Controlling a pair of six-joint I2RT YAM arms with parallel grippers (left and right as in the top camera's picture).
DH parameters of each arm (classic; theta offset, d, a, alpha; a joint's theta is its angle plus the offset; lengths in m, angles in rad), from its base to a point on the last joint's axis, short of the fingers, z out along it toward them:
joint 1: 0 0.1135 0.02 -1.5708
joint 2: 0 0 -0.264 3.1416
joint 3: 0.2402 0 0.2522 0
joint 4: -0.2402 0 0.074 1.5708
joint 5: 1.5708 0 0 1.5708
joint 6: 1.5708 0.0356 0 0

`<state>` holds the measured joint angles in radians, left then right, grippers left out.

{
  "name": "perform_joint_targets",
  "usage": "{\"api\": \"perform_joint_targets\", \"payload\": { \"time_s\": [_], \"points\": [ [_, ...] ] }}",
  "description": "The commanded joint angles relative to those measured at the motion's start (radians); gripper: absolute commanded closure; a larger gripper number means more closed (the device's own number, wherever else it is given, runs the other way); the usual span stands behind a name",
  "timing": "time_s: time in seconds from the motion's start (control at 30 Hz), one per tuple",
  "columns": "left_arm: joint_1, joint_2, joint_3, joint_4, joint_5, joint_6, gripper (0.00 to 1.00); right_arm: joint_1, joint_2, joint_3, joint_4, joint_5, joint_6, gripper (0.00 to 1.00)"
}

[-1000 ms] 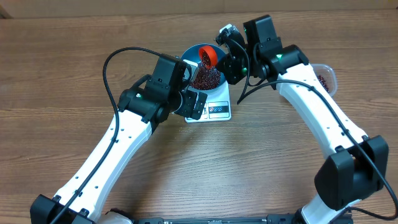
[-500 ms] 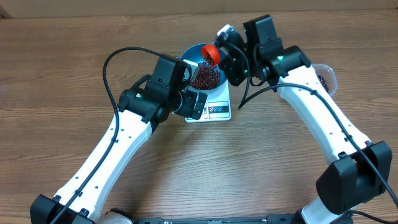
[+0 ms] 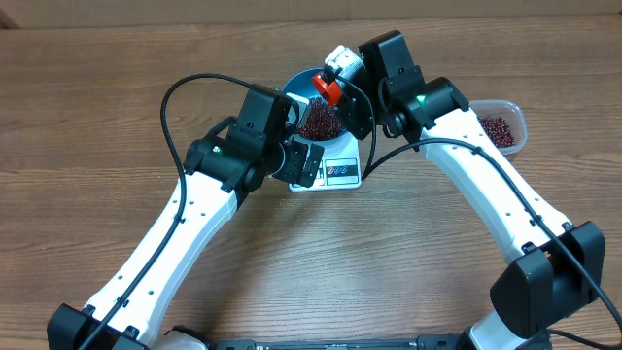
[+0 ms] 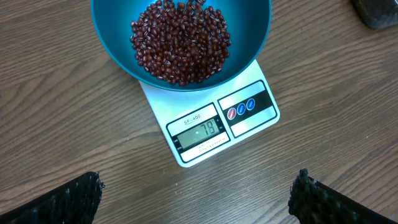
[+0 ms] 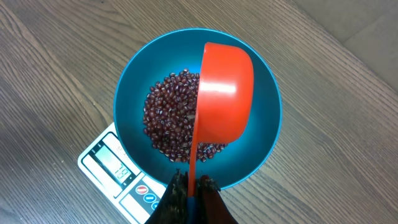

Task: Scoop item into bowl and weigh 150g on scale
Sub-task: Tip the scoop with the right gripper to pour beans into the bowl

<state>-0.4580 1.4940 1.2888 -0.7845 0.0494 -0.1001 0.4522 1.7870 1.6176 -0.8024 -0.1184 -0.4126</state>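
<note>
1. Bowl: blue, standing on the scale and overhanging its far end.
2. Beans: loose heap on the bowl floor; walls bare above it.
3. Scale: white, flat on the table; display reads 78; label panel beside it.
4. Scoop: orange-red, turned hollow-side down over the bowl. It hides the right part of the heap from the right wrist camera.
5. Right gripper: fingers clamped tight on the scoop handle, above the bowl's near rim.
6. Left gripper: fingers spread wide, holding nothing, above the table just off the scale's display end.
7. Tub: clear, with the same beans inside; well apart from the bowl, beyond the right arm.
8. Obstruction, overhead view: both wrists cover much of the bowl and scale.
</note>
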Motion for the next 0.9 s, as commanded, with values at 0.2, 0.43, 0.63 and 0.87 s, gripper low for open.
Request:
{"api": "perform_joint_targets", "payload": {
  "time_s": [0.2, 0.43, 0.63, 0.87],
  "points": [
    [-0.001, -0.010, -0.003, 0.003, 0.010, 0.019, 0.01, -0.002, -0.031, 0.035, 0.004, 0.013, -0.004, 0.96],
    [-0.001, -0.010, -0.003, 0.003, 0.010, 0.018, 0.01, -0.003, -0.031, 0.035, -0.004, 0.013, -0.004, 0.96],
    [-0.001, -0.010, -0.003, 0.003, 0.010, 0.018, 0.00, -0.003, -0.031, 0.034, -0.011, 0.013, -0.003, 0.96],
    [-0.001, -0.010, -0.003, 0.003, 0.010, 0.018, 0.00, -0.046, -0.032, 0.035, 0.016, -0.025, 0.238, 0.96]
  ]
}}
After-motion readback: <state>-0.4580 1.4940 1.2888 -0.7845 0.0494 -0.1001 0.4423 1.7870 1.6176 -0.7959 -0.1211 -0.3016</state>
